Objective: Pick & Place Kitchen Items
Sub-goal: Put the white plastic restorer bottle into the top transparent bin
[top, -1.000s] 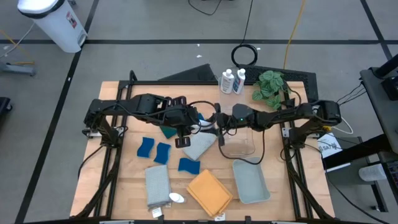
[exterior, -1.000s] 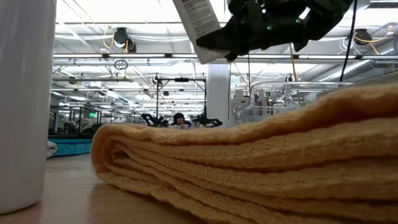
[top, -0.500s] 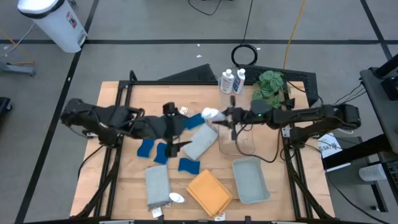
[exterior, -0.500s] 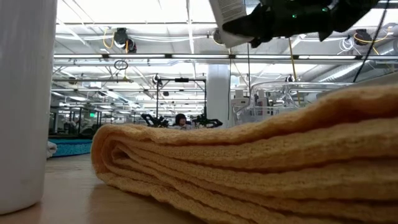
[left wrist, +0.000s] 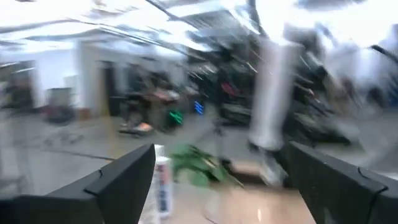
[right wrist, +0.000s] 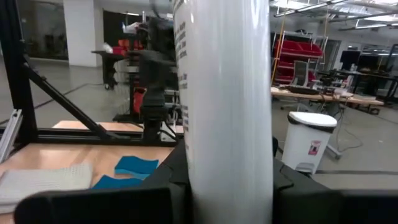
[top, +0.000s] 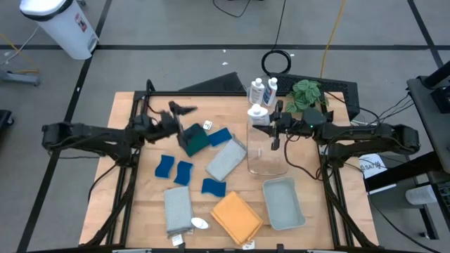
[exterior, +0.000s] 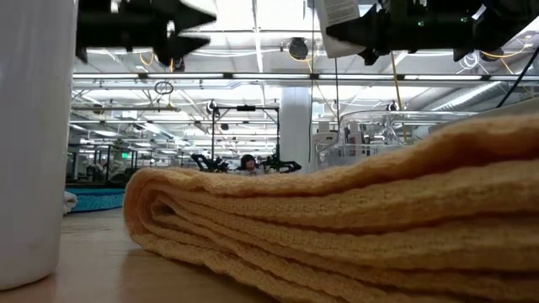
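My right gripper is shut on a white bottle in the air over the far rim of the clear bin. The bottle fills the right wrist view and shows at the top of the low view. My left gripper is open and empty, raised at the far left, beyond the dark teal cloth; its fingers stand wide apart in the left wrist view. Two more bottles stand at the far edge. Several blue sponges, grey cloths and an orange cloth lie on the table. My right gripper pinches the bottle's body between its two fingers. The fingers come about level from the table's right side and lie across the bottle. The bottle is lifted clear of the table and the bin, tilted a little in the low view.
A pale grey-blue tray lies near the bin's near side. A green plant stands at the far right. A white cylinder and the orange cloth fill the front of the low view. A small white object lies near the front edge.
My right gripper has carried the bottle up and toward the table's right and far edge, from beside the grey cloth to over the bin's far rim. My left gripper has drawn back from the table's middle toward the left and far edge, and sunk a little.
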### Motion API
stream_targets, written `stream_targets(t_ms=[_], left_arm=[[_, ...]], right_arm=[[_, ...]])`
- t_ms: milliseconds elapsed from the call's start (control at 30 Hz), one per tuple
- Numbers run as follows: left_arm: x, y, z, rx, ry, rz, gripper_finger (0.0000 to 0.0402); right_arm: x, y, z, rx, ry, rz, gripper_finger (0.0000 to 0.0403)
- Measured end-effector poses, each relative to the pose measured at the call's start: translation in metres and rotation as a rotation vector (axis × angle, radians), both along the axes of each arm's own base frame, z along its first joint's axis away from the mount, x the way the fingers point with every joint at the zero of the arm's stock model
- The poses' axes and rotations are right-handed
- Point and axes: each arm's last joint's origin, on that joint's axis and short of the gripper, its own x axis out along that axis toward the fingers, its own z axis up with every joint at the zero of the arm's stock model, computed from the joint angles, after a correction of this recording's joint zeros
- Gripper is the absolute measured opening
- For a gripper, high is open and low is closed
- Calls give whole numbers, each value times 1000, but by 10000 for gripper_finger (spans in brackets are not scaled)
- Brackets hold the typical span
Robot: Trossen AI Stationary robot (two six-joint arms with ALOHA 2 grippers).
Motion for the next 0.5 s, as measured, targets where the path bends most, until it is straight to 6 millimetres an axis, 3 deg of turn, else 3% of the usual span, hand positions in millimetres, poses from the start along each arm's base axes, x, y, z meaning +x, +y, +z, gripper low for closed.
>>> stream_targets(t_ms=[133, 333, 500], left_arm=[[-8, 23, -17, -113, -26, 90, 371], [-10, 36, -30, -246, 32, 224, 366], [-2, 35, -30, -266, 28, 62, 365]], right_arm=[[2, -1, -1, 23, -6, 3, 70], [7, -1, -4, 89, -17, 15, 70], [15, 2, -12, 124, 1, 37, 70]])
